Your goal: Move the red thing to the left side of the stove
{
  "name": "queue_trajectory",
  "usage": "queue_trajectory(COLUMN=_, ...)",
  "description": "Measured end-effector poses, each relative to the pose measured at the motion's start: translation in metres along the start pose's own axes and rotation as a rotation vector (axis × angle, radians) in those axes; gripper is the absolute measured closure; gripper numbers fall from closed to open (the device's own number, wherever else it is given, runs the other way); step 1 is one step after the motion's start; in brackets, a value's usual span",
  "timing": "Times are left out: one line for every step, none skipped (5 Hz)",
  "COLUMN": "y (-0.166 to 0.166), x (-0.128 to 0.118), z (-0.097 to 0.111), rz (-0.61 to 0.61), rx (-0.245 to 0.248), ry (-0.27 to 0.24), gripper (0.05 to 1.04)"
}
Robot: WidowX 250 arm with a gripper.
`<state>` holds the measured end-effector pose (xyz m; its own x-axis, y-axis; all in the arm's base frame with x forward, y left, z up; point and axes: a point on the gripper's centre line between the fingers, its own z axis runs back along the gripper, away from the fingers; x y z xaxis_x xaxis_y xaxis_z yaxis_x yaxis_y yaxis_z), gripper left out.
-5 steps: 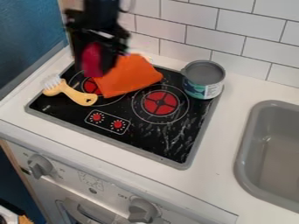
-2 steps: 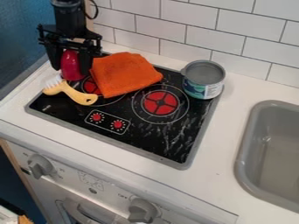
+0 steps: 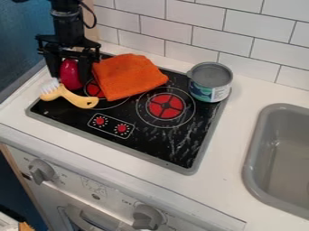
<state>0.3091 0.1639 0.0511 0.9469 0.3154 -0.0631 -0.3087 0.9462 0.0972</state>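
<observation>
My black gripper (image 3: 69,74) hangs over the back left corner of the black stove (image 3: 145,146), with its fingers on either side of a smooth red object (image 3: 70,74), shut on it. The red object is upright, low over the stove's left edge, just behind the yellow brush; whether its bottom touches the stove or the brush I cannot tell. An orange cloth (image 3: 129,76) lies directly to its right.
A yellow-handled brush (image 3: 77,100) with white bristles lies at the stove's left. A grey-topped can (image 3: 210,82) stands at the back right corner. Beyond the right counter is a grey sink (image 3: 252,153). A tiled wall (image 3: 253,27) rises behind.
My gripper has moved left and then lower with the red object. The brush has shifted slightly to the left since the earlier frames.
</observation>
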Motion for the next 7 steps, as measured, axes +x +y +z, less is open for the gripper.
queue_trajectory(y=0.0, x=0.002, z=0.0, rz=-0.001, rx=0.0, ry=-0.005, gripper=0.293)
queue_trajectory(y=0.0, x=0.001, z=-0.004, rz=-0.01, rx=0.001, ry=0.015, gripper=0.082)
queue_trajectory(y=-0.002, x=0.001, z=-0.004, rz=-0.02, rx=-0.01, ry=0.018, gripper=0.079)
queue_trajectory(y=-0.001, x=-0.001, z=-0.002, rz=-0.017, rx=-0.002, ry=0.024, gripper=0.083)
queue_trajectory(y=0.002, x=0.0, z=0.019, rz=-0.026, rx=0.019, ry=-0.025, gripper=0.083)
queue_trajectory(y=0.006, x=-0.004, z=0.048, rz=-0.008, rx=0.057, ry=-0.079, gripper=0.083)
queue_trajectory(y=0.007, x=-0.01, z=0.073, rz=0.006, rx=0.058, ry=-0.124, gripper=0.083)
